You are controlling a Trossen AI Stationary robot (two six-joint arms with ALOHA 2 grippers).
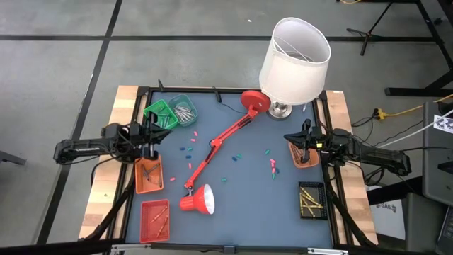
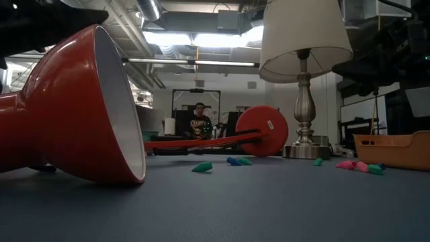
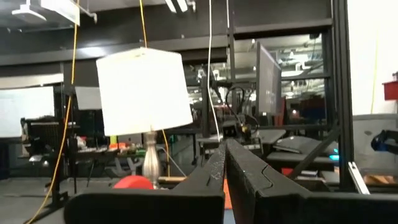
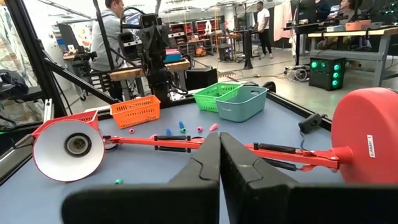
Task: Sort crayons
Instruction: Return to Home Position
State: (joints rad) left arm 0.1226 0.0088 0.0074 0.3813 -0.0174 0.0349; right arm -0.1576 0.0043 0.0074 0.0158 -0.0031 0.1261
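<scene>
The dark blue table (image 1: 248, 209) carries a red desk lamp (image 1: 221, 144) lying on its side across the middle. Everything else is placed from that lamp.

A tall white-shaded lamp (image 1: 295, 60) stands upright just beside the red lamp's round base, on the right arm's side.

On the left arm's side of the base sit a green bin (image 4: 214, 96) and a teal bin (image 4: 241, 102), touching each other. The teal one holds grey sticks.

Farther along the lamp arm on that same side is an orange bin (image 4: 135, 111). A red bin (image 1: 144, 221) lies near the lamp's open shade, with a few sticks inside.

On the right arm's side of the lamp arm, well apart from it, stands a second orange bin (image 2: 393, 151). A black bin (image 1: 311, 185) beyond it holds yellow sticks.

The left gripper (image 3: 224, 148) hangs between the green bin and the first orange bin, on the left side of the lamp. Its fingers are pressed together with nothing between them.

The right gripper (image 4: 219, 140) hangs over the second orange bin, facing the lamp. It is likewise clenched and empty.

Loose crayons (image 1: 187, 149) lie flat on the table on both sides of the lamp arm:
- Teal and blue ones and pink ones lie near the arm's upper half, on the left side.
- A teal one lies just beside the arm's middle, on the right side.
- A pink and teal cluster lies farther out, toward the second orange bin.
- Single ones lie near the shade.
</scene>
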